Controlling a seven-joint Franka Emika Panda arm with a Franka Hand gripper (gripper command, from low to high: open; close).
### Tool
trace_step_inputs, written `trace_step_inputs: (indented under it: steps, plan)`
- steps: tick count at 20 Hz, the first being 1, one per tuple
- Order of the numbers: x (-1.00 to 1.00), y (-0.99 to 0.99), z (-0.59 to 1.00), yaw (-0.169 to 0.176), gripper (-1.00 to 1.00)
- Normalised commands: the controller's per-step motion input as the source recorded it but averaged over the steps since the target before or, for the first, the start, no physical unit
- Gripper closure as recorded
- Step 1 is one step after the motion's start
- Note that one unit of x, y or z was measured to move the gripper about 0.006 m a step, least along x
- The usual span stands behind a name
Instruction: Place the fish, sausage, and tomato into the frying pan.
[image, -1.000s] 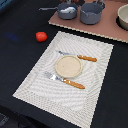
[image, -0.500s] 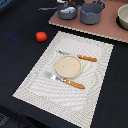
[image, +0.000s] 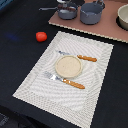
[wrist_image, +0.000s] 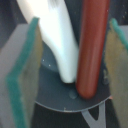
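Claw (wrist_image: 70, 65) wide open over pan (wrist_image: 55, 87), pads (wrist_image: 25, 75) clear of fish (wrist_image: 57, 40) and sausage (wrist_image: 92, 47) — both lying in pan, touching. Tomato (image: 41, 36) on dark table, well apart — next: lift straight, then fetch

A black table (image: 20, 20) carries a red tomato (image: 41, 36), a striped placemat (image: 65, 75) and a brown board (image: 107, 31), all away from the jaws.

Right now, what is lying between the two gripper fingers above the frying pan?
In the wrist view, the white fish and the sausage lie side by side between the green-edged fingers, both resting in the dark frying pan.
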Motion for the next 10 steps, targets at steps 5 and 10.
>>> trace_step_inputs:
  steps: [5, 10]
  plan:
    - [0.01, -0.11, 0.34, 0.000, -1.00]
    - [0.00, -0.90, 0.31, 0.000, -1.00]
